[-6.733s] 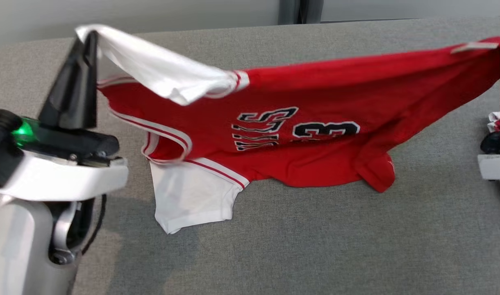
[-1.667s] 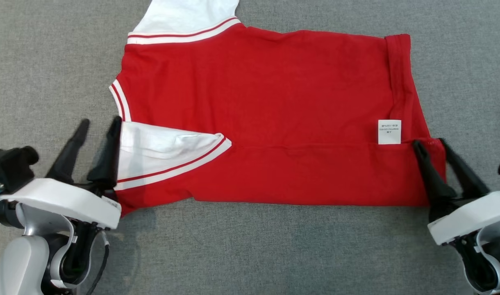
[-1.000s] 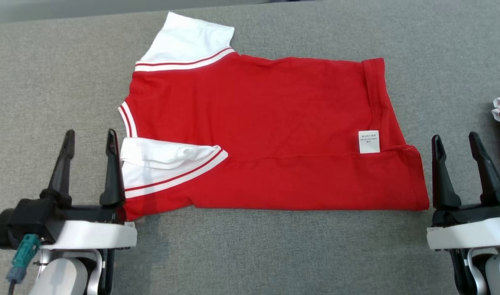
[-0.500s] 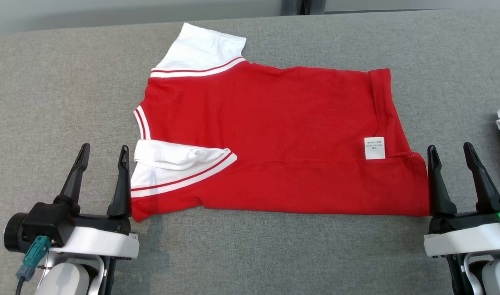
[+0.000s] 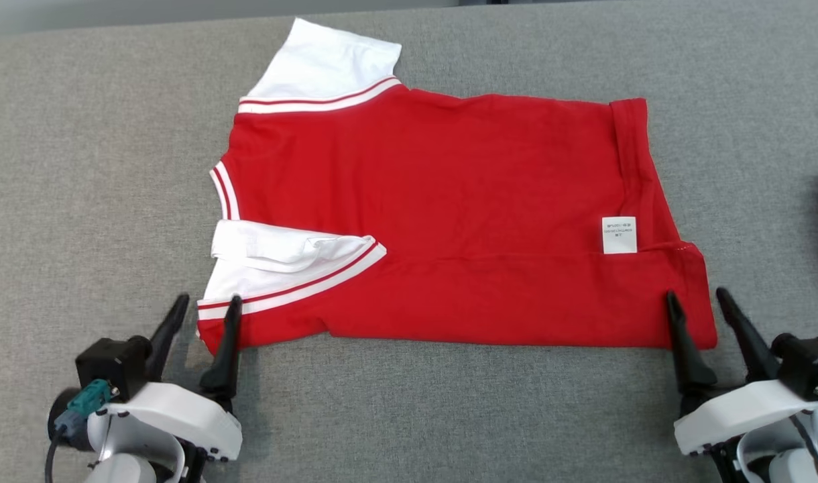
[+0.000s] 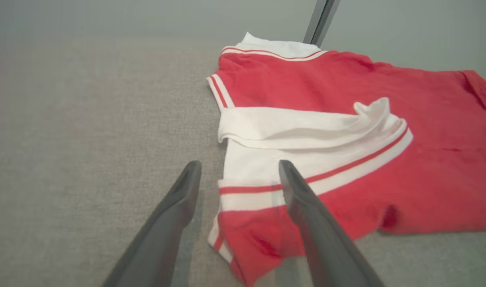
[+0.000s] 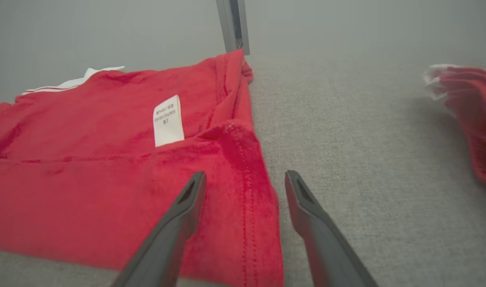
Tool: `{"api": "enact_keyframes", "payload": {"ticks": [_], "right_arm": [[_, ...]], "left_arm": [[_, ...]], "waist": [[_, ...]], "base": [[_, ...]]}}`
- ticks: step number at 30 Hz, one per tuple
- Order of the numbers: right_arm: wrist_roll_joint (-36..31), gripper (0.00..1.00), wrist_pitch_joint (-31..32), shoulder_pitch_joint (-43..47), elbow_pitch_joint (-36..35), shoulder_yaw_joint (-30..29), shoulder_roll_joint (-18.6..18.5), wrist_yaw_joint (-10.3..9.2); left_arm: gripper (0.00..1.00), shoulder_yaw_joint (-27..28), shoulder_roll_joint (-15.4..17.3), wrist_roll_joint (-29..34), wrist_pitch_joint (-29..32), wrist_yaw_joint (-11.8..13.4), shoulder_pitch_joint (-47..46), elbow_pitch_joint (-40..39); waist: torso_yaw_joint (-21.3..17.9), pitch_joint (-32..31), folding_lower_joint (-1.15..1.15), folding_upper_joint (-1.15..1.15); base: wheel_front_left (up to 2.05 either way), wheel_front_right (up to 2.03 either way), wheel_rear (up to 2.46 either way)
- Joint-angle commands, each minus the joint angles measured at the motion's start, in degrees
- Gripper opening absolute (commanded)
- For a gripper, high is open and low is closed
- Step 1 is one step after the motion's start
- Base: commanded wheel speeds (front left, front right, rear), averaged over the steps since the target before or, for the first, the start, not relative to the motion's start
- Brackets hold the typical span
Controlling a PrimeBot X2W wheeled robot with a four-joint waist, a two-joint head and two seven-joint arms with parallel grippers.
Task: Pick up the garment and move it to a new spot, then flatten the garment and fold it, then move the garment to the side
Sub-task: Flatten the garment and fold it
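Hovering with jaws wide apart, your left gripper (image 5: 208, 300) and right gripper (image 5: 694, 294) each straddle a near corner of the red garment (image 5: 449, 221), which lies part-folded in the middle of the table (image 5: 80, 168), toward its far edge; it looks soft, light and floppy, so pinch both layers at those corners.

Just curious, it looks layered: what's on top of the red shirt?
On the red shirt lie a folded-over white sleeve and a small white label. The cloth beneath them is hidden.

The head camera looks steeply down on the whole garment (image 5: 436, 201) and grey counter (image 5: 100, 168). Each wrist camera sits low and close at a near corner, facing the far wall (image 6: 107, 20); both share the red middle.
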Motion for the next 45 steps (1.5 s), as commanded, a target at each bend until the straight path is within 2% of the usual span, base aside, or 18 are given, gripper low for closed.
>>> {"api": "enact_keyframes", "payload": {"ticks": [1,10,11,12,13,14,19,24,31,37,38,39,40,42,45], "right_arm": [[0.6,1.0,0.5,0.5,1.1,0.3,-0.3,0.01],[4.1,1.0,3.1,-1.3,7.4,3.1,-0.2,0.0],[5.4,1.0,4.1,-1.7,8.2,4.4,-0.4,0.0],[6.1,0.95,4.9,-1.7,8.5,4.9,-0.5,0.01],[7.0,0.32,5.3,-1.8,8.5,5.5,-0.5,0.01],[7.4,0.0,5.1,-1.9,8.2,5.7,-0.7,0.01],[9.6,0.0,5.8,-1.3,6.4,5.9,-2.0,-0.01],[13.1,0.0,7.4,0.6,1.6,4.7,-3.2,-0.01],[14.2,0.0,12.6,6.9,-5.7,0.6,-5.4,0.0],[13.1,0.0,16.5,10.7,-9.5,-1.8,-4.5,0.0],[13.0,0.39,16.6,10.8,-9.7,-1.9,-4.3,0.0],[12.9,1.0,16.6,10.8,-10.1,-1.8,-3.9,0.0],[12.4,1.0,16.0,10.6,-10.6,-2.1,-3.5,0.0],[11.8,1.0,14.9,10.0,-11.5,-2.9,-3.0,0.01],[9.9,1.0,11.5,8.7,-13.4,-4.7,-1.7,0.01]], "left_arm": [[1.0,0.0,0.0,-0.8,0.7,-0.3,0.2,0.7],[1.0,-0.3,-0.9,-6.6,8.6,-1.5,0.3,5.7],[1.0,-0.9,-1.2,-7.7,10.9,-1.9,0.5,6.7],[1.0,-1.2,-1.3,-8.1,12.1,-2.1,0.3,6.9],[0.31,-1.4,-1.5,-8.9,12.9,-2.6,0.2,7.0],[0.0,-1.5,-1.6,-9.3,13.3,-2.9,0.1,6.9],[0.0,-1.6,-0.9,-10.5,15.1,-3.0,0.8,5.7],[0.0,-0.4,0.6,-12.2,16.7,-2.9,3.0,1.5],[0.0,1.6,3.7,-13.6,19.7,0.8,9.5,-9.4],[0.0,1.5,4.2,-13.4,21.2,3.5,13.9,-16.9],[0.0,1.3,3.9,-13.1,21.1,3.9,13.9,-17.4],[0.42,0.8,3.9,-12.9,21.5,4.1,14.0,-17.4],[1.0,0.9,3.5,-12.6,20.8,4.2,13.6,-17.6],[1.0,1.1,3.1,-12.1,19.6,4.3,12.8,-17.5],[1.0,3.1,1.7,-10.7,14.5,4.8,10.7,-18.1]], "waist": [[-0.1,0.6,0.0,0.0],[-0.5,2.7,0.0,0.0],[-0.5,2.8,0.0,0.0],[-0.6,2.8,0.0,0.0],[-0.6,2.8,0.0,0.0],[-0.6,2.8,0.0,0.0],[-0.8,2.5,0.0,0.0],[-0.6,1.8,0.0,0.0],[0.4,0.1,0.0,0.0],[1.3,-0.3,0.0,0.0],[1.4,-0.3,0.0,0.0],[1.4,-0.3,0.0,0.0],[1.4,-0.3,0.0,0.0],[1.4,-0.3,0.0,0.0],[1.2,-0.2,0.0,0.0]], "base": [[0.0,0.0,0.0],[0.0,0.0,0.0],[0.0,0.0,0.0],[0.0,0.0,0.0],[0.0,0.0,0.0],[0.0,0.0,0.0],[0.0,0.0,0.0],[0.0,0.0,0.0],[0.0,0.0,0.0],[0.0,0.0,0.0],[0.0,0.0,0.0],[0.0,0.0,0.0],[0.0,0.0,0.0],[0.0,0.0,0.0],[0.0,0.0,0.0]]}}
